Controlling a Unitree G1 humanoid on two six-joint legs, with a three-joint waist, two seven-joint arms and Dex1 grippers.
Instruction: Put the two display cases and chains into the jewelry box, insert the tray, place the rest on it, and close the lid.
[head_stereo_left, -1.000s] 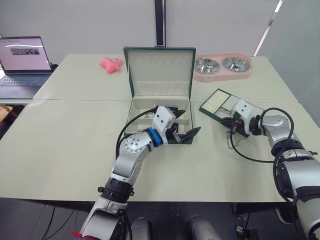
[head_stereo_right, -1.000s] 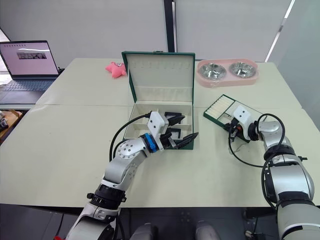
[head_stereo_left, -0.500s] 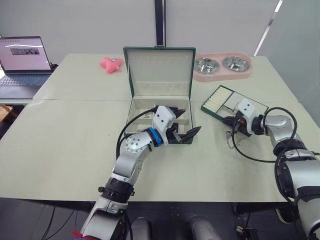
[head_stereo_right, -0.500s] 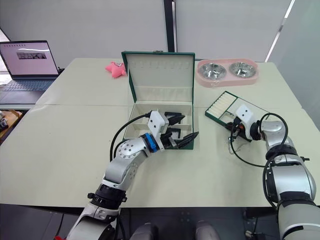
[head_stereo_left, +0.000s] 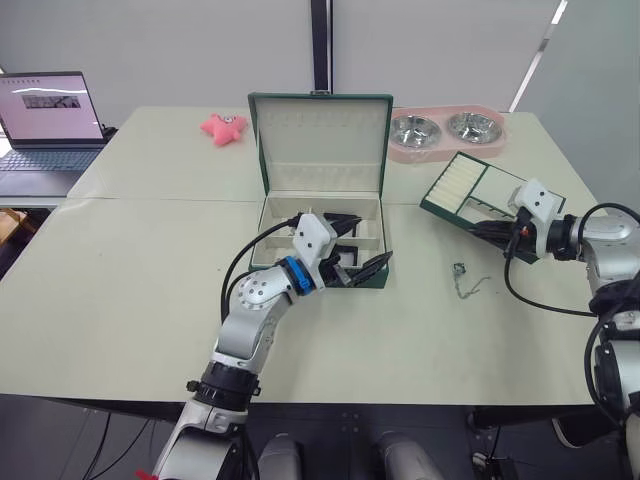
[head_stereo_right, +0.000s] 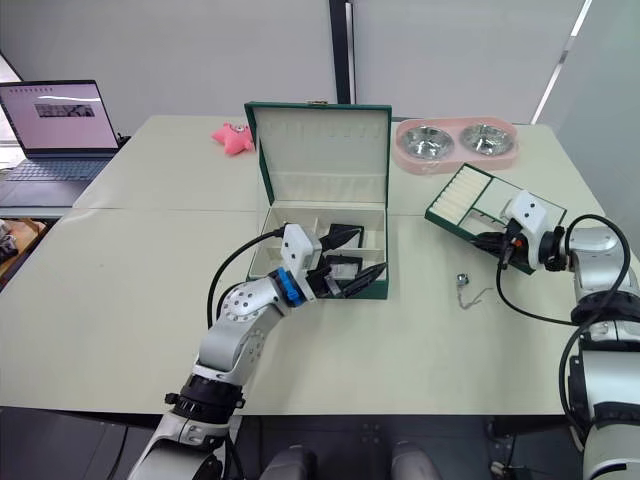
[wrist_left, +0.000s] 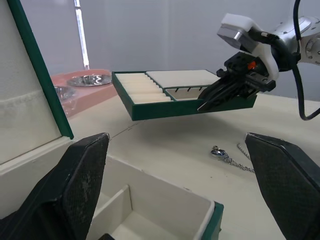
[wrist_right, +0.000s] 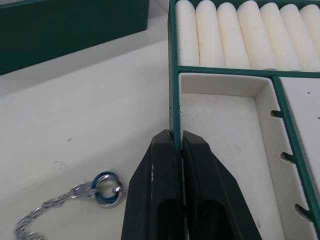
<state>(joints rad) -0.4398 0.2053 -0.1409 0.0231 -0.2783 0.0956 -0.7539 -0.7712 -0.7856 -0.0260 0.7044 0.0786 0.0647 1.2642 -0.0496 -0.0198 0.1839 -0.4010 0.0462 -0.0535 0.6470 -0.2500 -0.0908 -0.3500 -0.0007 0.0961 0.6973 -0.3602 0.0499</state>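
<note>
The tray (head_stereo_left: 478, 191) — shallow, dark green, cream-lined, with a ribbed ring-roll section and small slotted compartments — hangs tilted above the desk (head_stereo_left: 130, 290), at about three o'clock from the jewelry box (head_stereo_left: 322, 240). The right tool (wrist_right: 177, 150) is clamped on its green side wall. A thin silver chain (head_stereo_left: 466, 284) lies on the desk below. The left tool (head_stereo_left: 353, 245) hovers over the box — fingers spread wide, holding nothing.

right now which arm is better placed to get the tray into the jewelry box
Right. The right gripper is already shut on the tray wall, holding it clear of the table. The left gripper is open, hovering over the jewelry box.
</note>
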